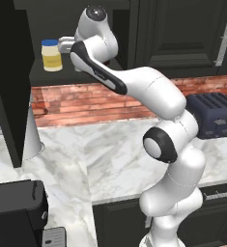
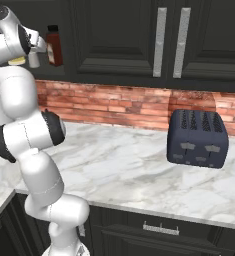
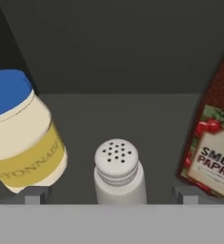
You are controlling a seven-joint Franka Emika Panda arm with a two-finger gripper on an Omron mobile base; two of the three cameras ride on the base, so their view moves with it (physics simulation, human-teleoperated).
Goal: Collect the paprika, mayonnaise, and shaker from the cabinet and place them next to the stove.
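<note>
Right, cabinet (image 1: pixel 182 34) shelf recess, all three inside, none taken yet.

Paprika (image 3: pixel 213 138): tallest, red-brown btl, red-white label, at right of my hand view. Prob glass, stiff, smooth; grip mid-body.

Mayonnaise (image 3: pixel 23 138): squat pale-yellow jar, blue lid, at left. Likely heaviest, wide; take around belly below lid.

Shaker (image 3: pixel 118 174): smallest, grey-white, holed top, dead centre betw my fingertips. Light, rigid, tips easy; pinch low on body.

My claw (image 3: pixel 111 196): jaws spread wide apart, nothing held.

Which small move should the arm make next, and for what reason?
Probably close the jaws on the shaker. It stands centred between the open gripper's fingertips, with the mayonnaise and paprika off to either side.
</note>
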